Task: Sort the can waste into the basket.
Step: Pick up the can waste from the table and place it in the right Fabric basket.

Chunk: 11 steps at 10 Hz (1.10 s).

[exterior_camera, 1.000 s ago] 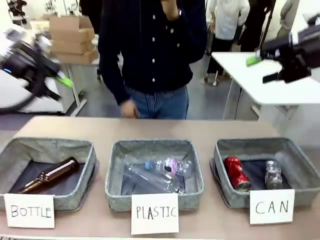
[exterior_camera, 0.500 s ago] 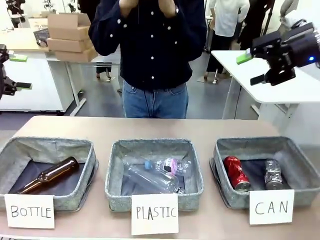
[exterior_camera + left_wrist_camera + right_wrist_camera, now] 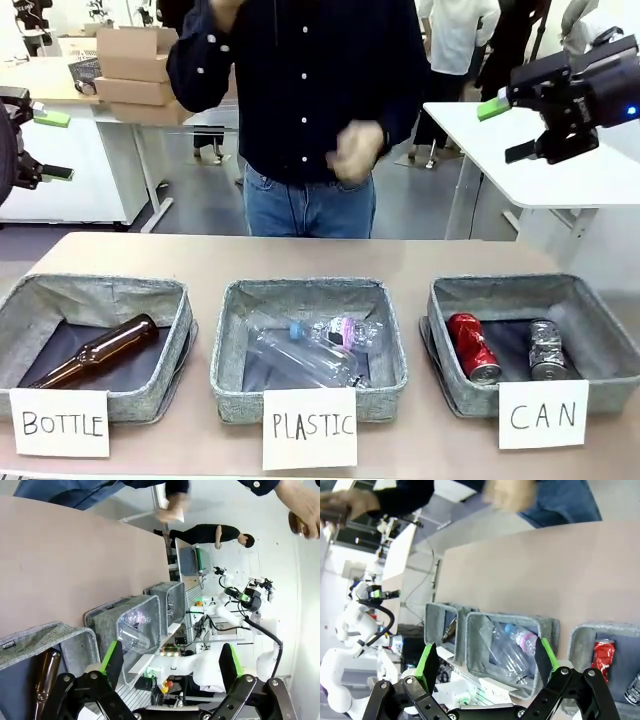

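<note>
Bench: long tan surface, bare along its far half. A person in a dark shirt stands at the far edge, hands raised and blurred, one holding a brown bottle.

Three grey bins in a row at the near edge, each with a handwritten card. Left bin, card "BOTTLE", holds one brown glass bottle. Middle bin, card "PLASTIC", holds clear plastic bottles. Right one is the basket, card "CAN".

Can waste: both pieces lie inside the basket. Red can on its side at the basket's left, long axis running near to far, slightly angled. Patterned can just beside it to the right, axis much the same. They look apart, not touching. No can shows on the open bench.

Right tool: raised well above the bench, up and back from the basket, green pads spread wide, holding nothing. It is the nearer arm; the cans lie below and forward of it.

Left tool: at the left edge of the front view, high, far across from the basket, pads likewise wide, nothing between them.

Judgement: the sort looks done; nothing seems left to fetch.
</note>
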Each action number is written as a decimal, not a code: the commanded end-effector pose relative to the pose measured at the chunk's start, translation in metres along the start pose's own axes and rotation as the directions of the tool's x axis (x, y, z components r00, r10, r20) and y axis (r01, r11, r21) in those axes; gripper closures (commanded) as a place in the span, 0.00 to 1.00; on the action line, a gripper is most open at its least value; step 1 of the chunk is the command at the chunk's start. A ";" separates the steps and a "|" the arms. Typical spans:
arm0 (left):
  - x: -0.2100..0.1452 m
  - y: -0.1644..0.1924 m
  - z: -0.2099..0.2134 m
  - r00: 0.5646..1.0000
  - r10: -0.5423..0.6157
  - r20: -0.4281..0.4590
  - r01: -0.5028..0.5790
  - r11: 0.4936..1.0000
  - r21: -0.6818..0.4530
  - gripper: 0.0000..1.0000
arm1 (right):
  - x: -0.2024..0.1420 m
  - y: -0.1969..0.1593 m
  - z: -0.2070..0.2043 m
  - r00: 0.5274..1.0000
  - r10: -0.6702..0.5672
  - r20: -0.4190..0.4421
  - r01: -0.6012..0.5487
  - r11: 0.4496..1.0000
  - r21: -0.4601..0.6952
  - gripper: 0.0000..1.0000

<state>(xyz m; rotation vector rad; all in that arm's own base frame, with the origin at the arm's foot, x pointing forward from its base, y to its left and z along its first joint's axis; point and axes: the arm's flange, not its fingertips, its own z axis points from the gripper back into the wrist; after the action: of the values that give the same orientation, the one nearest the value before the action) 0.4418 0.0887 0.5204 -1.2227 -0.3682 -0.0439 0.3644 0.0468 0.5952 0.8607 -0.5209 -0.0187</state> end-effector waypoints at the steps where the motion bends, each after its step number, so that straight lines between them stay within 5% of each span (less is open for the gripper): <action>1: 0.001 -0.001 0.004 1.000 0.011 -0.015 -0.011 1.000 0.002 0.00 | -0.003 -0.004 -0.004 1.000 0.003 0.026 -0.003 1.000 0.005 0.00; 11: 0.001 -0.001 0.004 1.000 0.011 -0.015 -0.011 1.000 0.002 0.00 | -0.003 -0.004 -0.004 1.000 0.003 0.026 -0.003 1.000 0.005 0.00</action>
<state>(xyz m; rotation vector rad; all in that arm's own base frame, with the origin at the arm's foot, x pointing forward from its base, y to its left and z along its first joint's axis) 0.4427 0.0915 0.5193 -1.2222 -0.3683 -0.0382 0.3643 0.0466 0.5915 0.8589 -0.5170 -0.0232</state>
